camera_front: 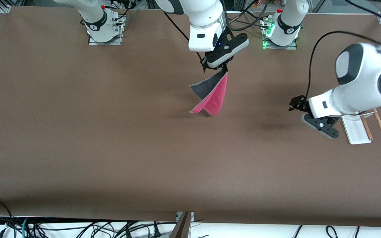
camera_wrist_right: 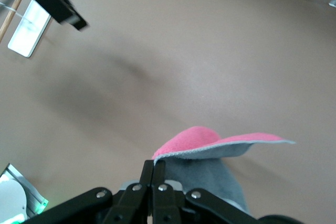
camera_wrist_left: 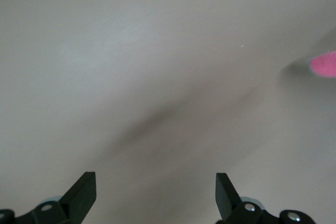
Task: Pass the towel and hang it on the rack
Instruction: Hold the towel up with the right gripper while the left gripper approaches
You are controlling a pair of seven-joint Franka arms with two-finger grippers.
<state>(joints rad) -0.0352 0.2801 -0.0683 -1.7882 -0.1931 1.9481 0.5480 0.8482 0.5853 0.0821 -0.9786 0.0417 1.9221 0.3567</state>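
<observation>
Brown and bare across its nearest stretch, the table (camera_front: 111,158) carried the rack (camera_front: 359,129) at about 3 o'clock from its middle, toward the left arm's end, white base flat, two wooden rods beside it. Just beside the rack, the left end effector (camera_front: 297,105) hovered over the table with fingers spread wide, holding nothing. Over the table's middle, toward 12 o'clock, the right end effector (camera_front: 224,70) was clamped on a corner of the towel (camera_front: 212,96), which hung pink and grey, its lowest fold well above the surface.
</observation>
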